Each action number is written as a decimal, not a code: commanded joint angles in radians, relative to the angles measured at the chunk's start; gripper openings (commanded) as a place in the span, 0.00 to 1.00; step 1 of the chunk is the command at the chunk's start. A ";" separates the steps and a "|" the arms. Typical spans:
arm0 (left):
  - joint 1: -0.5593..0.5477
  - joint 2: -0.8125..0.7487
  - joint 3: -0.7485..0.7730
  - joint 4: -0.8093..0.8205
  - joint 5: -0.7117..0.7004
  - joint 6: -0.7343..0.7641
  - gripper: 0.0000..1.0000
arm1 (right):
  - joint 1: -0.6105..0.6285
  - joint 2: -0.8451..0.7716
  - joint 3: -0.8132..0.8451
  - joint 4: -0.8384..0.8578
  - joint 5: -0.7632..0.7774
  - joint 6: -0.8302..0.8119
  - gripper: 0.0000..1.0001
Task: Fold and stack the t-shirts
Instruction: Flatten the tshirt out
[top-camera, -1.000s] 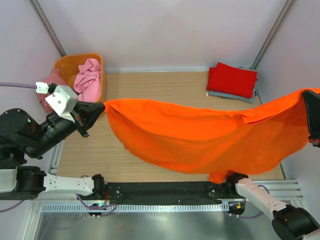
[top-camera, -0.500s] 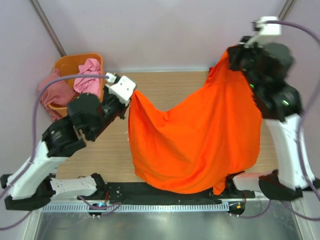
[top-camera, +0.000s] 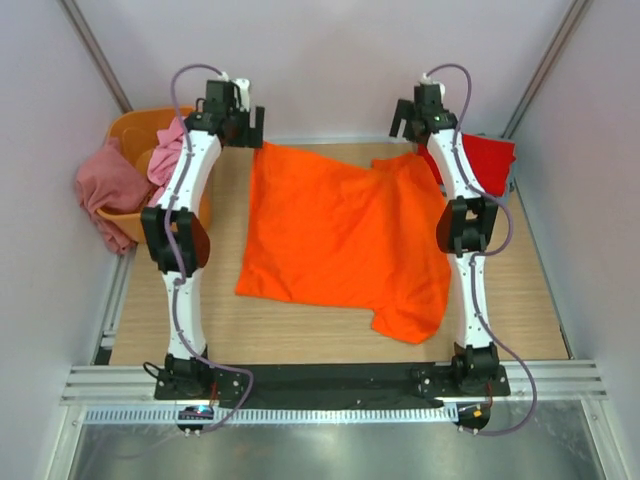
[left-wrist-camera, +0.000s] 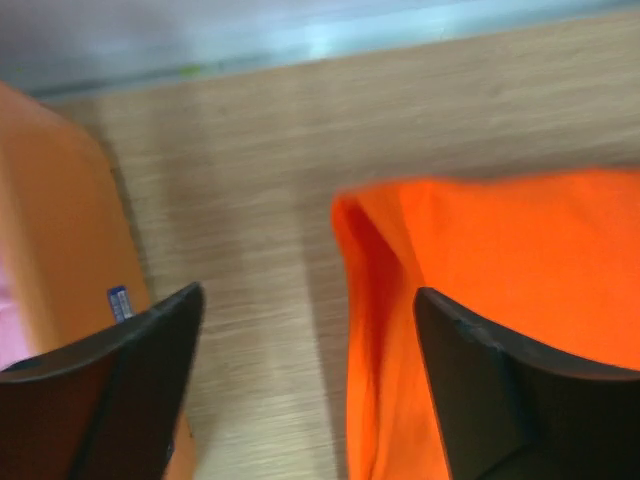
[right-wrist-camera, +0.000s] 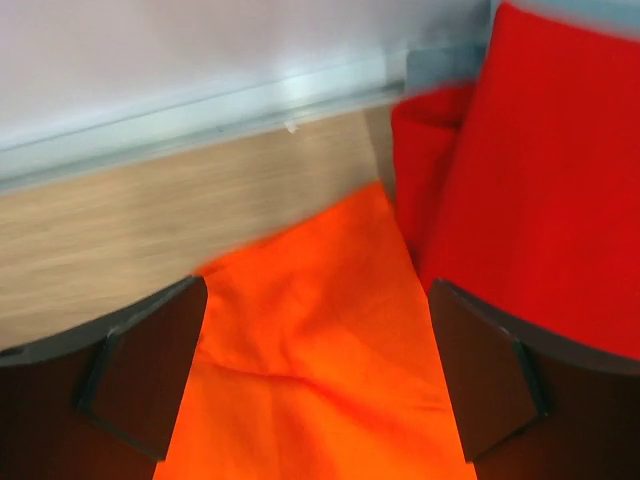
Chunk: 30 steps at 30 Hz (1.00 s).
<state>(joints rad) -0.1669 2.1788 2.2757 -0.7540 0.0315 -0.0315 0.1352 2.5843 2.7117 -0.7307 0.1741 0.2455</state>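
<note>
The bright orange t-shirt (top-camera: 335, 235) lies spread on the wooden table, one sleeve (top-camera: 410, 320) pointing toward the near edge. My left gripper (top-camera: 250, 130) is open above its far left corner (left-wrist-camera: 470, 270), nothing between its fingers (left-wrist-camera: 150, 350). My right gripper (top-camera: 408, 125) is open over the far right corner (right-wrist-camera: 320, 330). A folded red t-shirt (top-camera: 492, 160) lies at the back right, close beside that corner (right-wrist-camera: 540, 200). A light pink shirt (top-camera: 168, 160) lies in the tub and a dusty rose one (top-camera: 100, 185) hangs over its side.
The rigid orange tub (top-camera: 128, 130) stands at the back left, its wall (left-wrist-camera: 60, 250) close to my left fingers. The back wall runs just beyond both grippers. Both arms stretch along the sides of the shirt.
Both arms swung the hanging orange shirt to the far side and laid it flat on the table. Both grippers, shut on its corners before, have opened and let go.
</note>
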 joint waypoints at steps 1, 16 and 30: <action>-0.042 0.007 0.127 -0.211 0.004 -0.123 0.99 | 0.003 -0.337 -0.250 0.194 -0.031 0.057 1.00; -0.091 -0.603 -0.880 0.100 -0.070 -0.332 1.00 | 0.015 -0.922 -1.064 0.344 -0.149 0.145 1.00; -0.221 -0.590 -1.281 0.399 -0.125 -0.630 0.95 | 0.195 -0.670 -1.166 0.356 -0.211 0.127 0.95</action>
<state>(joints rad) -0.3950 1.5822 1.0214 -0.4885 -0.0444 -0.5819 0.3141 1.8927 1.4570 -0.3977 -0.0418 0.3965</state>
